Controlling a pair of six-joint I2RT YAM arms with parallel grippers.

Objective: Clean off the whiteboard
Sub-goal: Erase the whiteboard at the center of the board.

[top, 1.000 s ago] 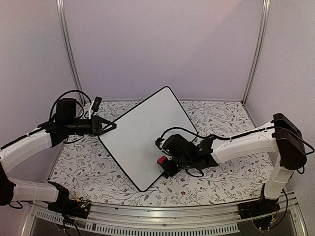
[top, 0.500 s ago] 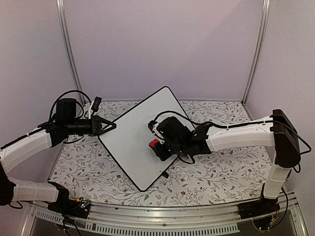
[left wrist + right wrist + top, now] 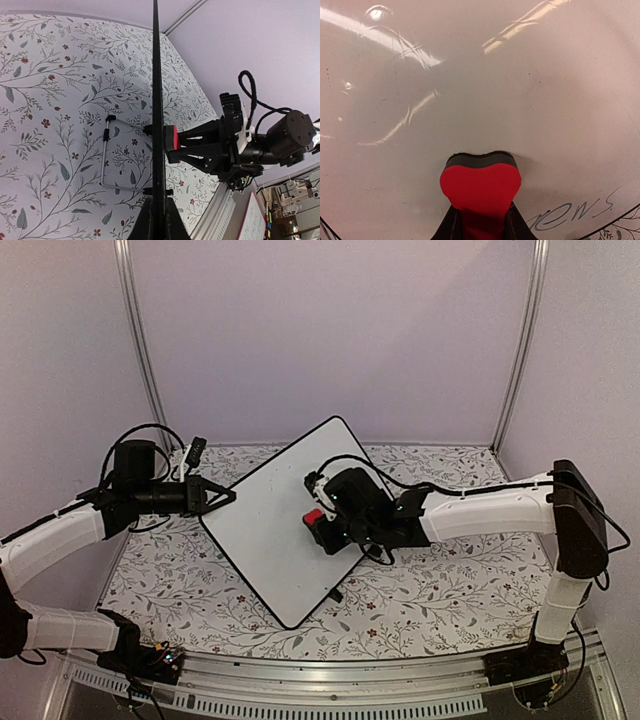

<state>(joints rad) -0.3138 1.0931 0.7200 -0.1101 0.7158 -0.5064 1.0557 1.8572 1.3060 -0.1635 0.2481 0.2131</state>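
Now eraser [image 3: 314, 516] higher up whiteboard [image 3: 262, 530], right pincer [image 3: 320, 527] moved leftward

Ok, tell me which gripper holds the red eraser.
The right gripper, pressing the eraser on the whiteboard; the left gripper only clamps the whiteboard's edge.

I saw the left arm [image 3: 55, 538] and right arm [image 3: 490, 515]: white shells, black joints, looping black cables.

Lilac walls [image 3: 330, 330], floral tabletop [image 3: 440, 600], metal corner posts [image 3: 521, 340].
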